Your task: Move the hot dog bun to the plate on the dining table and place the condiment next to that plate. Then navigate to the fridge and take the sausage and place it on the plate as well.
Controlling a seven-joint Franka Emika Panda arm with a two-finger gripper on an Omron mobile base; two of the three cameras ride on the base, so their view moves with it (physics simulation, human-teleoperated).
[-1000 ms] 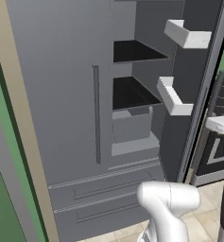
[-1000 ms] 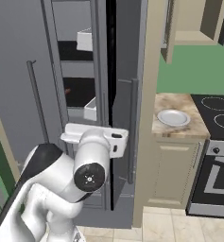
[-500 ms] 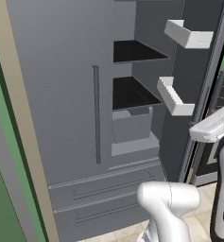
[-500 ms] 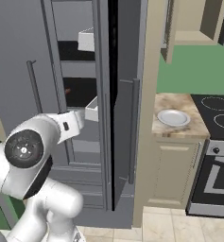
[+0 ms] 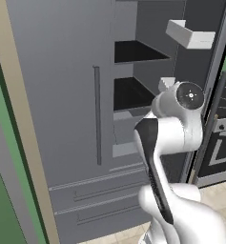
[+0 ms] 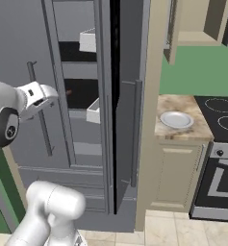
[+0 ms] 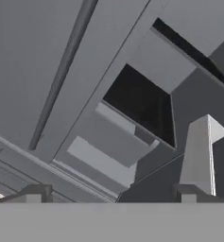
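Observation:
The tall dark grey fridge (image 5: 62,95) stands right in front of me, its long vertical handle (image 5: 97,114) on the shut left door. The right door (image 6: 122,96) hangs open, showing black shelves (image 5: 133,52) and white door bins (image 5: 190,34). A tiny reddish fleck (image 6: 69,92) on a dark shelf may be the sausage; it is too small to tell. My gripper (image 7: 111,194) is open and empty, aimed at the shelves (image 7: 142,101) from a short way off. The hot dog bun, condiment and dining table are out of view.
A small white plate (image 6: 177,119) lies on the marbled counter over cream cabinets (image 6: 178,168) right of the fridge. A black stove (image 6: 221,120) stands further right. The open door's edge juts toward me between the fridge interior and the counter.
The arm has swung left from in front of the open right door, and the hand now points at the fridge's shelves. The fridge and door have not moved.

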